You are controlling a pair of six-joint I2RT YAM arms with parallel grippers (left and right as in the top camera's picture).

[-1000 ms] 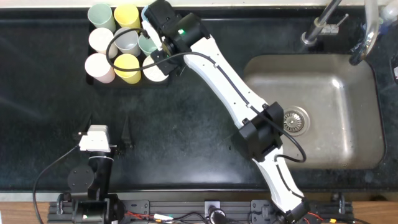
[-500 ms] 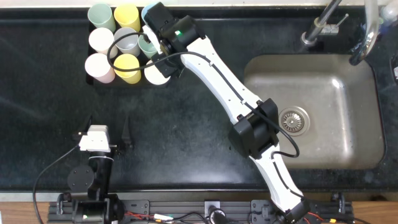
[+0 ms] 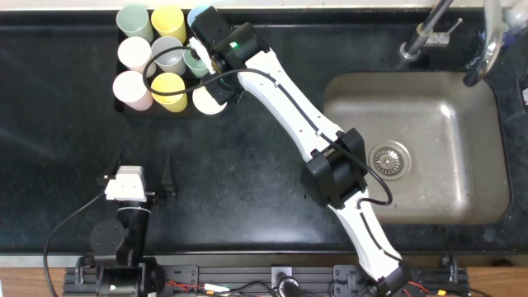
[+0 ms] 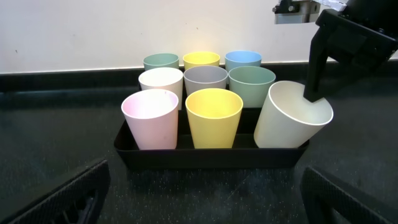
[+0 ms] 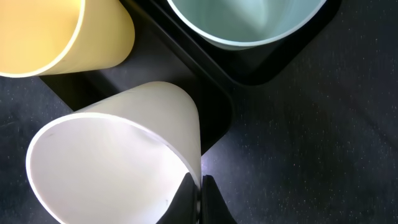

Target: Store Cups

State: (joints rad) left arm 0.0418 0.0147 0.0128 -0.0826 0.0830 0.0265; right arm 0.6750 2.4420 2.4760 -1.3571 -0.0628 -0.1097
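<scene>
Eight cups (image 4: 214, 118) stand in the tray (image 4: 205, 158); the right gripper (image 4: 309, 94) clamps the last cup (image 4: 283, 121), tilted in the near right slot, not yet upright.

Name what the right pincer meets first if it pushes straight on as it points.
Probably the free corner slot of the black plastic tray; the tilted cream plastic cup in the right pincer would land there first.

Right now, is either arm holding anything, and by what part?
The right gripper pinches the tilted cream plastic cup by its rim. The open left gripper holds nothing.
</scene>
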